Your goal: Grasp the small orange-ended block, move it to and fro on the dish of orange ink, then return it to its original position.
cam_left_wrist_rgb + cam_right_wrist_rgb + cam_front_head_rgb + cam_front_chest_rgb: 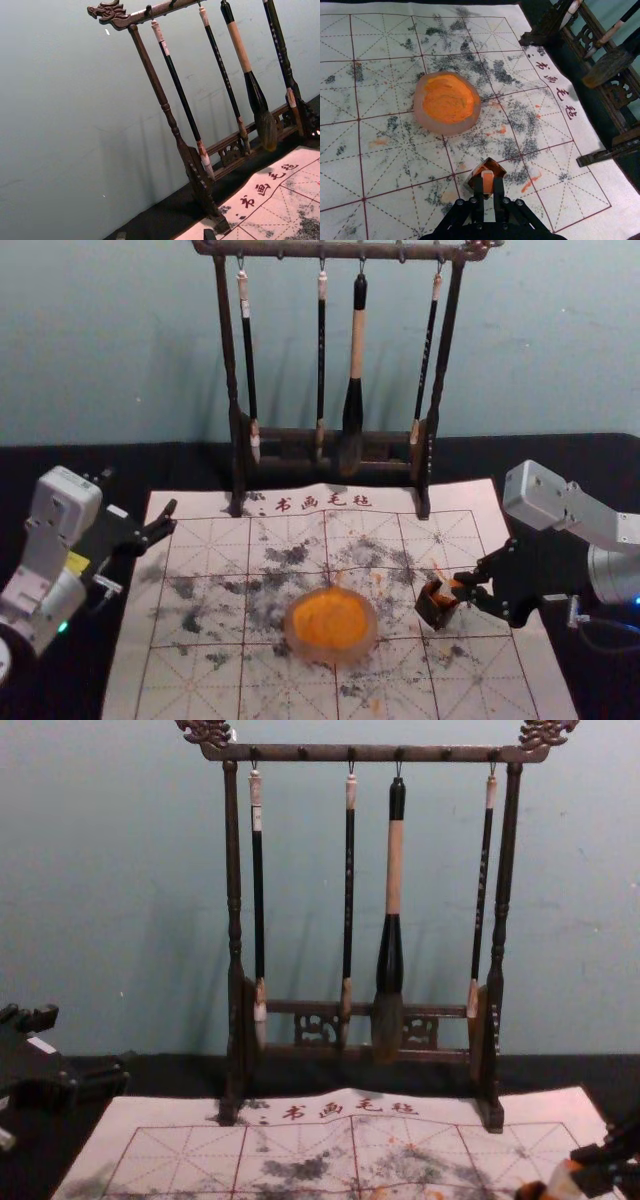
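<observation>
Right now the right gripper (464, 586) is reaching in over the right edge of the felt calligraphy mat (130, 680), its fingertips closed on the small orange-ended block (487, 183). The block is at the mouth of a dark brown square holder (430, 614), which stands on the mat between the ink dish (325, 653) and the mat's right edge; how far the block reaches down inside the holder I cannot tell. From the right wrist, the orange end shows pinched between the two black fingers, with the holder's corners around and behind it. The dish, round and pale pink, sits apart from the holder, nearer the middle of the mat, its inside covered with orange ink (330, 620). Over at the mat's left edge, toward the back, the left gripper (172, 517) is parked with its fingers spread wide and nothing between them. Grey-black smudges and a few orange marks lie across the mat's printed grid, and red characters (323, 503) run along its back edge. Behind them a carved dark wooden brush rack (380, 754) stands with its feet at that same edge, three slim brushes (258, 900) and one thick brush (394, 870) hanging from its top bar
</observation>
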Controlling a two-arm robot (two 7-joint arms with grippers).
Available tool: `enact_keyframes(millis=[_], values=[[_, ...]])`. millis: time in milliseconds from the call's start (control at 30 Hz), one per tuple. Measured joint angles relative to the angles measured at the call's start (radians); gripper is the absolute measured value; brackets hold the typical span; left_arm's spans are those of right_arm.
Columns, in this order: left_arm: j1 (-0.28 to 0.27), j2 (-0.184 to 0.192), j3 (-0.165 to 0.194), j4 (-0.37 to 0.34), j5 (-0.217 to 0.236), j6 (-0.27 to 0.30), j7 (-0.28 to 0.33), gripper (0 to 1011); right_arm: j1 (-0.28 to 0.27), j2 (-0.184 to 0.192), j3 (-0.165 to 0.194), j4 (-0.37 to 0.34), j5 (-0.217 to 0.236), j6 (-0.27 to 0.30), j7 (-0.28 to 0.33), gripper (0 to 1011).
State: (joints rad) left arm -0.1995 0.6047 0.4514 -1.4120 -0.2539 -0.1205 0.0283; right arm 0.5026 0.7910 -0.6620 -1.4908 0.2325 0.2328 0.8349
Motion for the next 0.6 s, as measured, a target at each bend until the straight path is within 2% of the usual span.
enact_keyframes(millis=[600], values=[[0.000,0.000,0.000,0.000,0.000,0.000,0.000,1001,0.013,-0.012,-0.015,0.020,-0.001,0.003,0.010,81]])
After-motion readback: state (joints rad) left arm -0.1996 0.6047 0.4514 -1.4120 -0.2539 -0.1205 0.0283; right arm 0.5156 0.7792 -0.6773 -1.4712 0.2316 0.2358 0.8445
